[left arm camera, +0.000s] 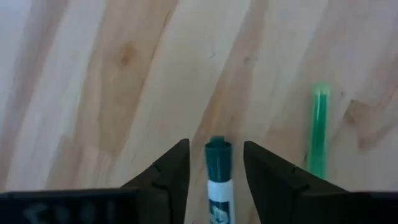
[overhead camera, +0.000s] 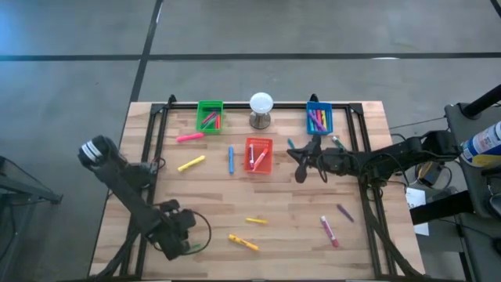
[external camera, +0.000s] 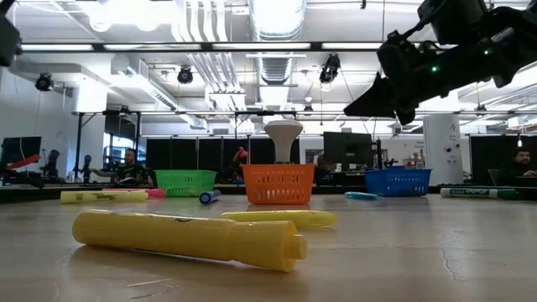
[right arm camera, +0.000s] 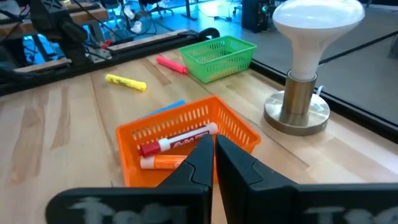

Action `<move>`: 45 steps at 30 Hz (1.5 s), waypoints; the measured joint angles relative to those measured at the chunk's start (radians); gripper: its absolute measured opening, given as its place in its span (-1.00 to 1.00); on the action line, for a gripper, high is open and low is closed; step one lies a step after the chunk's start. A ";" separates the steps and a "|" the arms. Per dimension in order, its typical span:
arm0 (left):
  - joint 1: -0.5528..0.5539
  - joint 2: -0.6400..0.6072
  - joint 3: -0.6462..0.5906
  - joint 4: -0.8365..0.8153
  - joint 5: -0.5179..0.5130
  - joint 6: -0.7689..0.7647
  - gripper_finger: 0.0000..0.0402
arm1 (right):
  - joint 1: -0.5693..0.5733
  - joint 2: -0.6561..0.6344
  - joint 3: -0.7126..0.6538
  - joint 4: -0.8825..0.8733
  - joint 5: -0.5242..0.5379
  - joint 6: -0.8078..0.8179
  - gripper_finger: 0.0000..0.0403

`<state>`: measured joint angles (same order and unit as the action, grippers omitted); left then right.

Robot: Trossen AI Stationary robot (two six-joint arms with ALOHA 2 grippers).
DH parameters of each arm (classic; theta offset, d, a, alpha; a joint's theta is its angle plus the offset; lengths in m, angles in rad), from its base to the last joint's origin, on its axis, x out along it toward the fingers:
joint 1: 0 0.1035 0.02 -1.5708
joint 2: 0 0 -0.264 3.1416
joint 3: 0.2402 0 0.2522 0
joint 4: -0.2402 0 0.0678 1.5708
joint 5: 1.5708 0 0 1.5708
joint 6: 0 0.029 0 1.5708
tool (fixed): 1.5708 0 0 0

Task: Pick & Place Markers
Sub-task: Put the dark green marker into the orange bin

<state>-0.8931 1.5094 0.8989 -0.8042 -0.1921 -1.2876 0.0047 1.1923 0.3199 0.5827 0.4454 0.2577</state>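
Wood-grain table (left arm camera: 93, 93) fills the left wrist view, and the left gripper (left arm camera: 216, 148) hangs just above it with its 2 fingers spread apart and gripping nothing. A white marker with a dark green cap (left arm camera: 217, 180) lies flat in the gap between them, clear of both fingers and with its cap end pointing forward. A second, all-green marker (left arm camera: 319, 130) lies just outside one finger and roughly parallel. These pens look light, stiff and smooth, so they will likely roll or skid if nudged from one side. The safest hold would be across the middle of the barrel, with both fingers closing evenly, not on the cap, which could pivot out. The right gripper (right arm camera: 213, 146) is clenched on nothing and hovers just behind the orange bin (right arm camera: 231, 129), which sits directly ahead of its fingertips. That bin holds 2 markers, a white one with a red cap (right arm camera: 180, 144) and an orange one (right arm camera: 165, 162). Farther ahead of this gripper stands the green bin (right arm camera: 217, 56), which the high view shows with a few markers inside. A white ball on a grey stand (right arm camera: 311, 37) is off to one side. The blue bin (overhead camera: 308, 117) sits beside the right arm and carries several mixed-colour markers. More pens lie scattered loose on the table, some of them near the right gripper.
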 joint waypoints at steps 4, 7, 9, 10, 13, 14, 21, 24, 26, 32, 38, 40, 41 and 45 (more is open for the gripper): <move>-0.005 0.042 -0.003 -0.003 0.023 -0.032 -0.28 | 0.006 0.000 0.000 0.000 0.000 -0.005 -0.94; -0.005 0.065 -0.003 -0.001 0.042 -0.031 -0.28 | 0.007 0.000 0.000 0.000 0.000 -0.007 -0.94; -0.005 0.077 -0.003 0.000 0.060 -0.031 -0.28 | 0.007 0.000 0.000 0.000 0.000 -0.006 -0.94; -0.005 0.081 -0.003 0.000 0.073 -0.031 -0.28 | 0.007 0.000 0.000 0.000 0.000 -0.007 -0.94; -0.005 0.090 -0.010 0.003 0.106 -0.031 -0.28 | 0.007 0.000 0.000 0.000 0.000 -0.007 -0.94; -0.005 0.091 -0.015 0.004 0.108 -0.032 -0.28 | 0.007 0.000 0.000 0.000 0.000 -0.007 -0.94; -0.005 0.091 -0.031 0.017 0.110 -0.031 -0.51 | 0.007 0.000 0.000 0.000 0.000 -0.007 -0.94; -0.003 0.084 -0.034 0.010 0.110 -0.009 -0.69 | 0.007 0.000 0.000 0.000 0.000 -0.007 -0.94; 0.006 0.068 -0.037 -0.018 0.110 0.015 -0.76 | 0.007 0.000 0.000 0.000 0.000 -0.007 -0.94; 0.102 -0.060 -0.027 -0.116 0.046 0.104 -0.74 | 0.007 0.000 0.000 0.003 0.000 -0.007 -0.94; 0.372 -0.227 -0.018 -0.036 -0.130 0.360 -0.72 | 0.007 0.000 0.000 0.004 0.000 -0.022 -0.94; 0.494 -0.270 -0.016 0.058 -0.140 0.484 -0.72 | 0.006 0.000 0.000 0.004 0.000 -0.023 -0.94; 0.559 -0.287 -0.017 0.124 -0.136 0.545 -0.72 | 0.007 0.000 0.000 0.004 0.000 -0.023 -0.94; 0.809 -0.301 -0.020 0.413 -0.005 0.749 -0.72 | 0.006 0.000 0.000 0.004 0.000 -0.023 -0.94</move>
<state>-0.0841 1.2081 0.8787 -0.3916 -0.1967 -0.5382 0.0111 1.1919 0.3199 0.5865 0.4457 0.2348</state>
